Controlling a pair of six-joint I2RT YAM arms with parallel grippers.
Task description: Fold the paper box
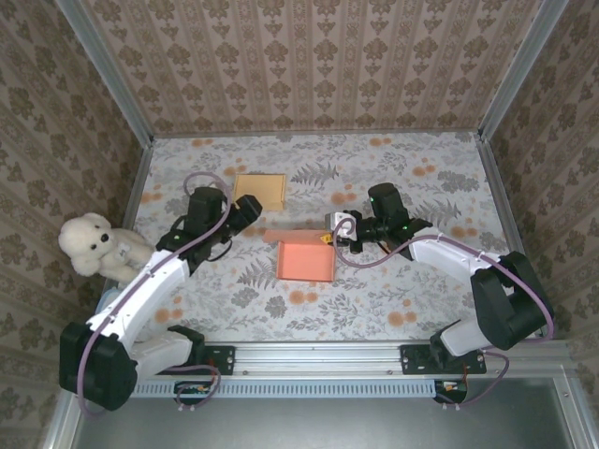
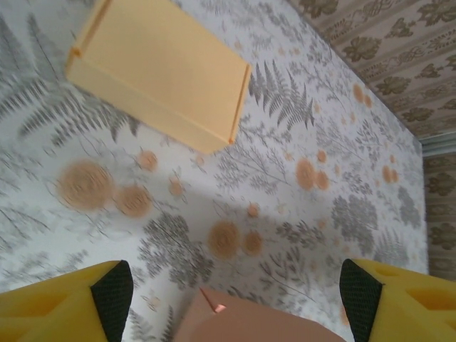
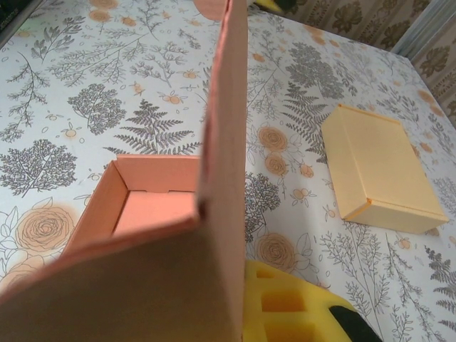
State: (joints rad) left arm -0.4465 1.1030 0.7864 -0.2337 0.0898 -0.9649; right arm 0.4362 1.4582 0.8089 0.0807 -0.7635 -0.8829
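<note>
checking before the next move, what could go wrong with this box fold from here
The right gripper alone pinches the upright flap; the left gripper is open beside the pink box, so pushing the flap may slide or tip the box. The flap bows near the grip and could crease wrongly.

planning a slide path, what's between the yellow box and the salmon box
Only bare floral tabletop lies between the yellow box and the salmon box, clearest in the left wrist view.
</note>
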